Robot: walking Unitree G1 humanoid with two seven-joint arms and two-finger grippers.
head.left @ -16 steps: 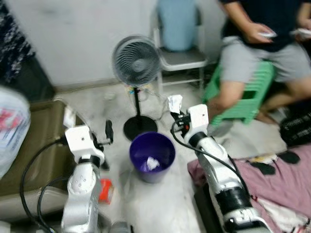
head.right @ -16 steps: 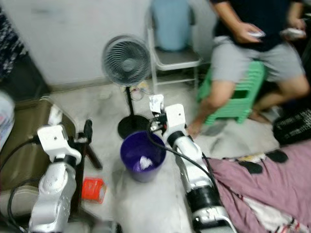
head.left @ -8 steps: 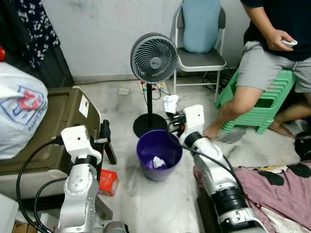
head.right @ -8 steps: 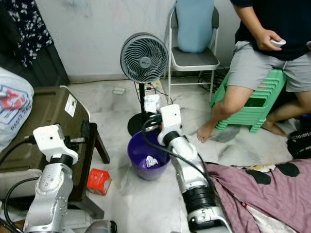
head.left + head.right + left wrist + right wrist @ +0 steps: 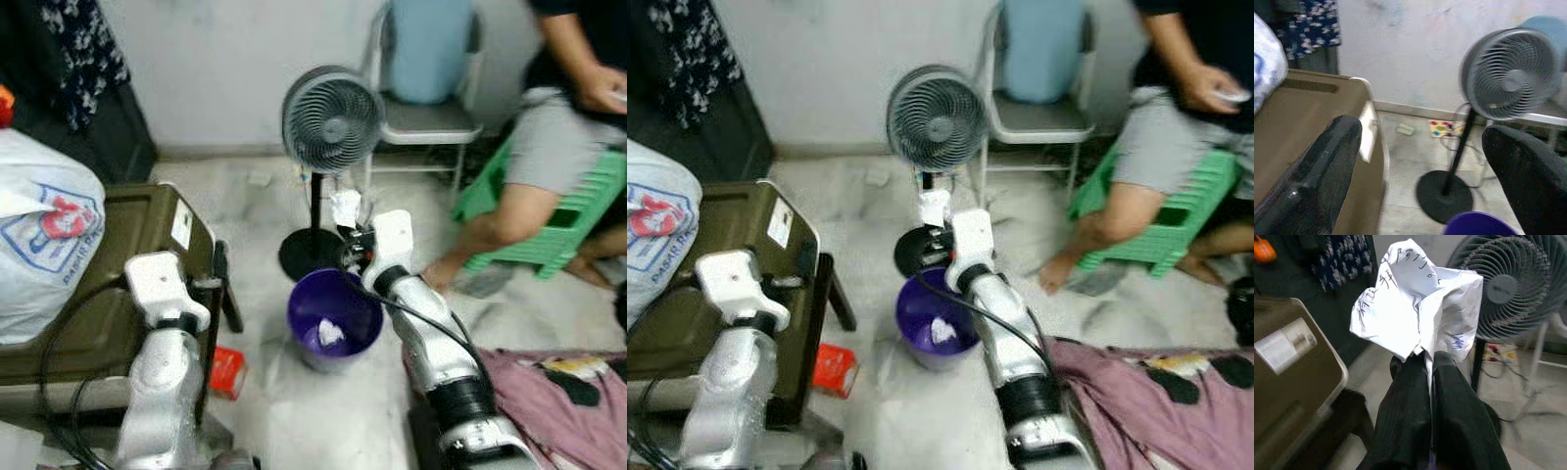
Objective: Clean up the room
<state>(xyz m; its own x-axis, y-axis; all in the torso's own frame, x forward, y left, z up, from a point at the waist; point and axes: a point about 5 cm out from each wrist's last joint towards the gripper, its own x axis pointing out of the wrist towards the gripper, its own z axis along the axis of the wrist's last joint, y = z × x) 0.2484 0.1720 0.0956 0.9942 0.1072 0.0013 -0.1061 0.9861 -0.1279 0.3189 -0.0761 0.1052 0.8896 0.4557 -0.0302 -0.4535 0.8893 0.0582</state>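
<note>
A purple bin [image 5: 334,358] stands on the floor between my arms, with one white paper wad [image 5: 330,335] inside. My right gripper [image 5: 349,233] is shut on a crumpled white paper [image 5: 1418,313], held high above the bin. The same paper [image 5: 933,207] sticks up above the fingers. My left gripper [image 5: 1420,161] is open, its two black fingers [image 5: 1327,161] wide apart with nothing between them. It hovers beside the olive box [image 5: 118,284], left of the bin.
A standing fan [image 5: 331,119] is right behind the bin. A white plastic bag [image 5: 44,235] lies on the olive box, and a red carton [image 5: 227,372] on the floor beside it. A person sits on a green stool [image 5: 578,215] at the right, next to a chair [image 5: 426,117]. Pink bedding [image 5: 558,392] is at the lower right.
The camera has shifted, so the whole picture moved. My right gripper still holds the paper high above the bin; the left gripper stays open beside the box.
</note>
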